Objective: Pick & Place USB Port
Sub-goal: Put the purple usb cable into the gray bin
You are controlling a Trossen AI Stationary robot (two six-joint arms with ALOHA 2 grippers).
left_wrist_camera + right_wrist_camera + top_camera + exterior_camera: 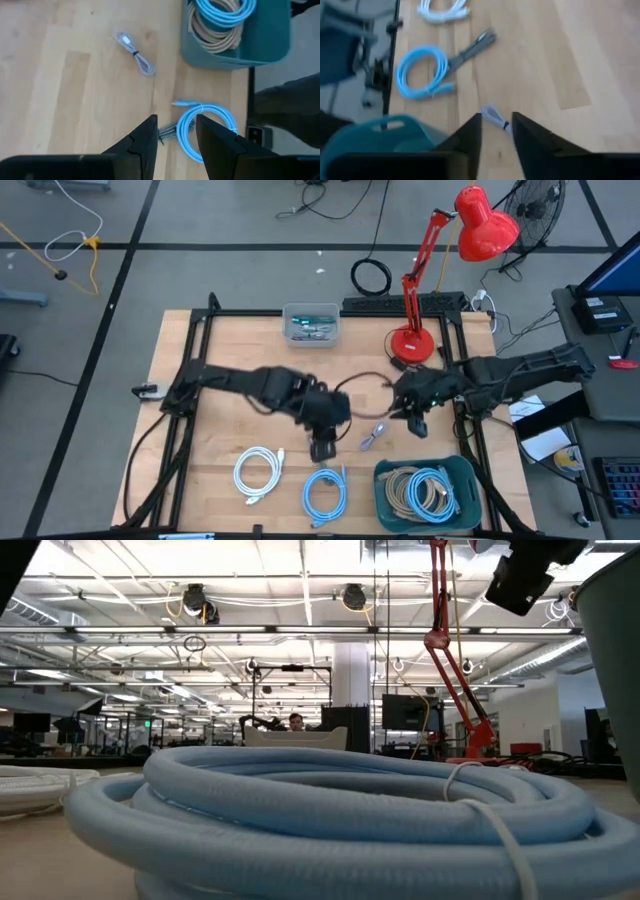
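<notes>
A small grey bundled USB cable (373,437) lies flat on the wooden table between my two grippers. My right gripper (418,425) hovers just right of it, open; in the right wrist view the cable (494,115) lies on the table just beyond the gripper (496,127), with nothing between the fingers. My left gripper (322,445) hangs left of the cable, over the table's near middle. It is open and empty (175,137). The cable (135,52) also shows farther off in the left wrist view.
A teal bin (470,480) holding coiled blue and beige cables stands at the near right. A blue coil (325,490) and a white coil (258,473) lie near the front edge. A clear tray (311,323) and a red desk lamp (412,345) stand at the far side.
</notes>
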